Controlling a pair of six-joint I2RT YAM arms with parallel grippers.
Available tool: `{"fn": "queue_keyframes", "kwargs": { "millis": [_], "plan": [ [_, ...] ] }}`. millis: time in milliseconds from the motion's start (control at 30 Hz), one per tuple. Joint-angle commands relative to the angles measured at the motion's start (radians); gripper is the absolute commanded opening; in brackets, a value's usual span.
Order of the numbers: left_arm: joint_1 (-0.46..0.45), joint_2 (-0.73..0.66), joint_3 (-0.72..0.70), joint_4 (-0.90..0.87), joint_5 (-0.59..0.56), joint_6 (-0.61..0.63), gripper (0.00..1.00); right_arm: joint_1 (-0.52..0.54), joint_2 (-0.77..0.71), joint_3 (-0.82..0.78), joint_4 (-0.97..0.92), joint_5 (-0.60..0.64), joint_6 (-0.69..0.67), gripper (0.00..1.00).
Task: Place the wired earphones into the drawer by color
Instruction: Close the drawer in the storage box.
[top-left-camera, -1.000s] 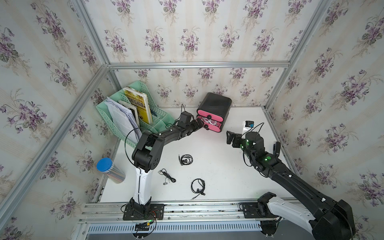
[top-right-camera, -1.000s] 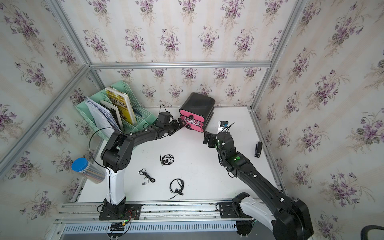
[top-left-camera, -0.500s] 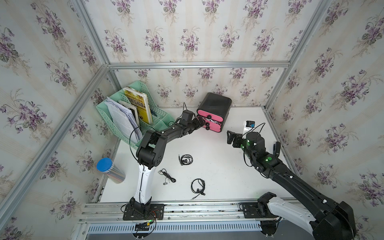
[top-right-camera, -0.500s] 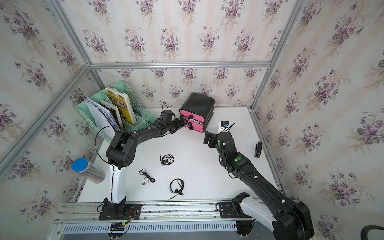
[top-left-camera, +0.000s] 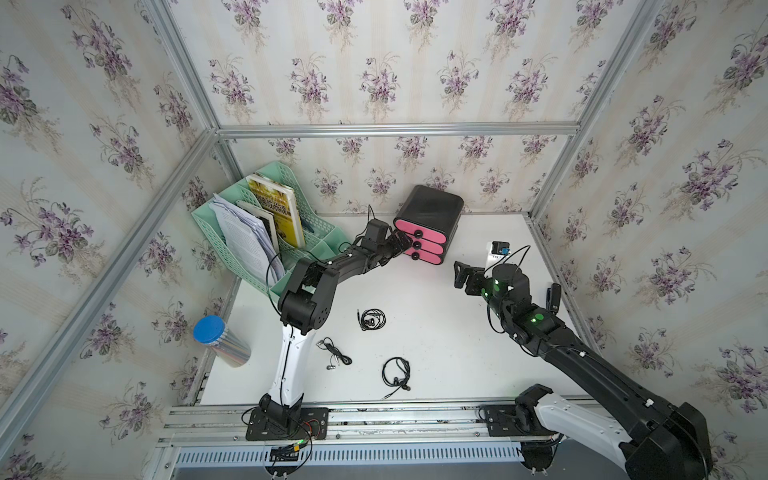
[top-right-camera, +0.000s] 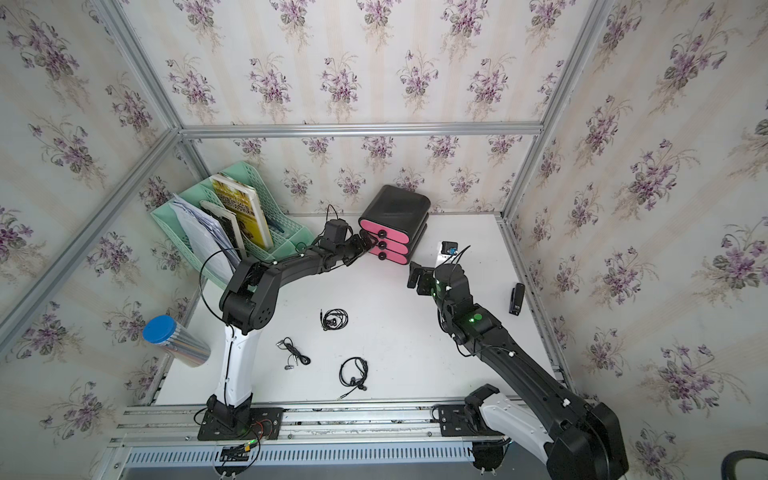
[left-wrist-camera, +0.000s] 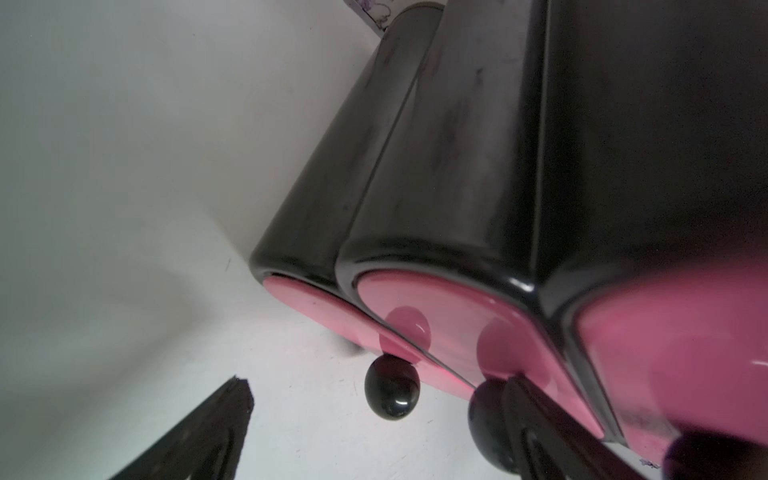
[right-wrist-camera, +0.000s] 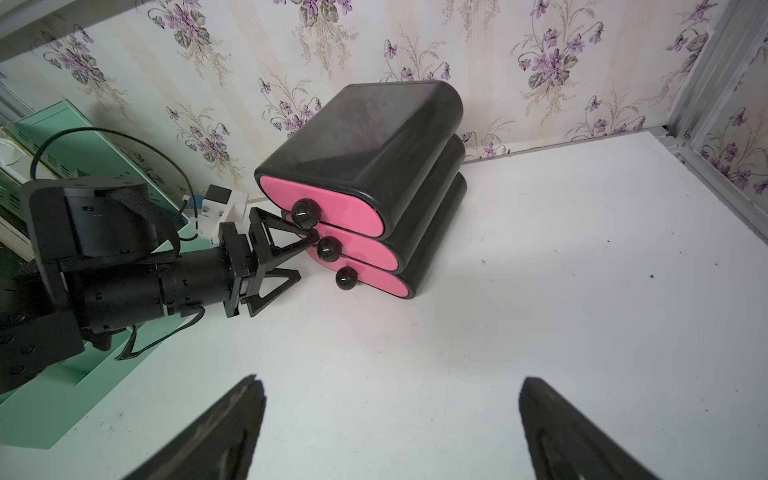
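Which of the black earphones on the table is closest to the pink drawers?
The tightly coiled set. The straggly set and the big-loop set lie farther from the drawer, nearer the front rail.

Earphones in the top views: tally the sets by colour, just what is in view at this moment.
Black earphone sets: 3
White earphone sets: 0 that I can make out
Red earphone sets: 0
Total: 3, all lying loose on the white table.
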Motion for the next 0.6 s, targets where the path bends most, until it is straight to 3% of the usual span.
{"fn": "queue_keyframes", "kwargs": {
  "millis": [0,367,567],
  "plan": [
    [0.002,0.009,0.012,0.063,-0.002,-0.022,0.99,0.001,0.002,0.010,-0.001,0.007,-0.005,1.00],
    [0.001,-0.103,-0.174,0.233,0.021,-0.039,0.99,-0.001,0.015,0.012,0.006,0.003,-0.009,1.00],
    [0.001,-0.107,-0.276,0.430,0.093,-0.043,0.91,-0.001,0.022,0.015,0.005,-0.002,-0.009,1.00]
  ]
}}
